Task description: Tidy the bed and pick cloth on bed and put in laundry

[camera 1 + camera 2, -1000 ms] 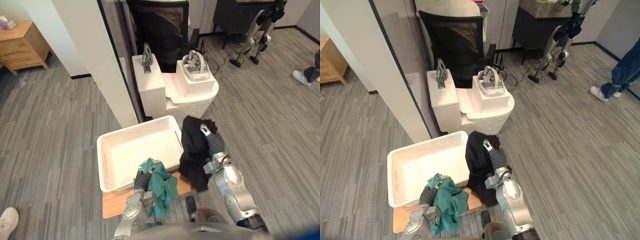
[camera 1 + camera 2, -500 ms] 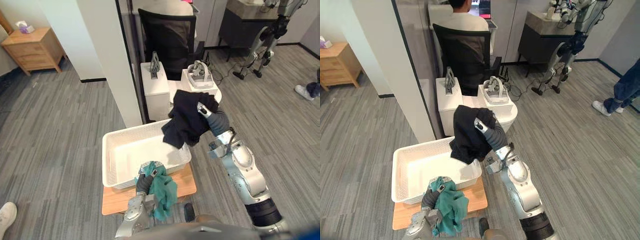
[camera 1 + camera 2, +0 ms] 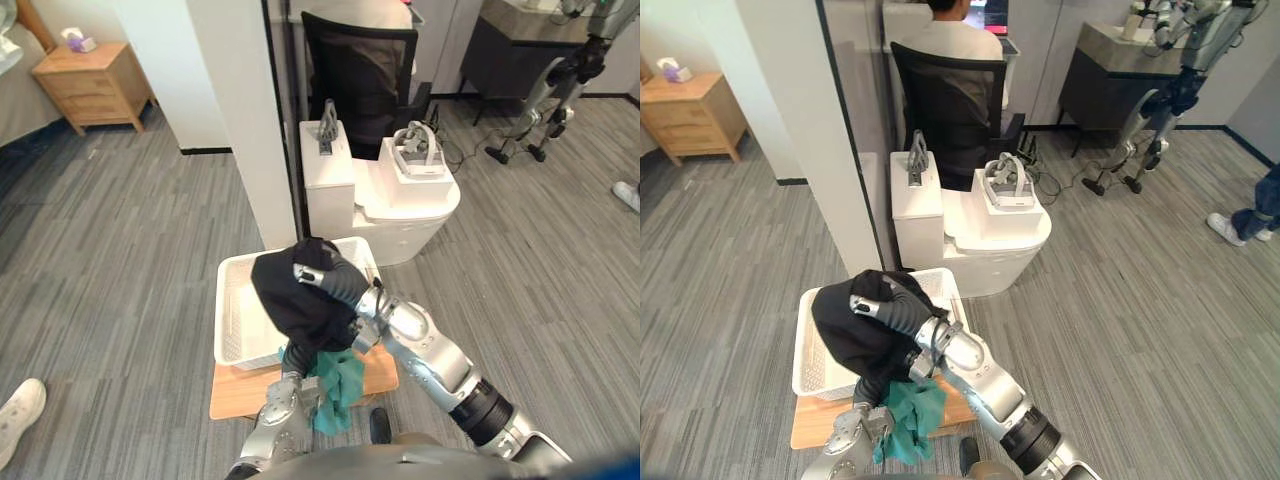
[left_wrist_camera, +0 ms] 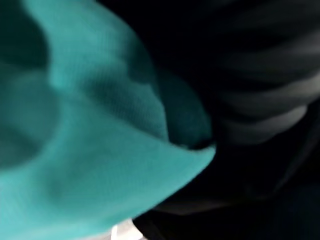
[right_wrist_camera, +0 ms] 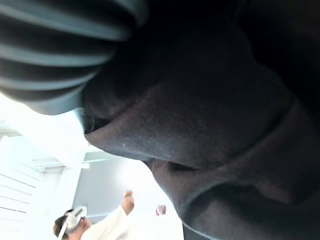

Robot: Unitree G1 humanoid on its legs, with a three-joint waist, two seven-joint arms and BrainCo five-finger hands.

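The left robot hand (image 3: 288,392) apparently clutches a crumpled teal cloth (image 3: 340,385), short of the white plastic laundry basket (image 3: 230,305); over the basket the right robot hand (image 3: 327,281) carries a black cloth (image 3: 285,302), fingers buried, grip unclear; both drops remain.

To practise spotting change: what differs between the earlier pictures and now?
The right hand swung the black cloth leftward, from beside the white basket to over it, still holding it. The left hand keeps the teal cloth at the basket's near edge; basket unmoved.
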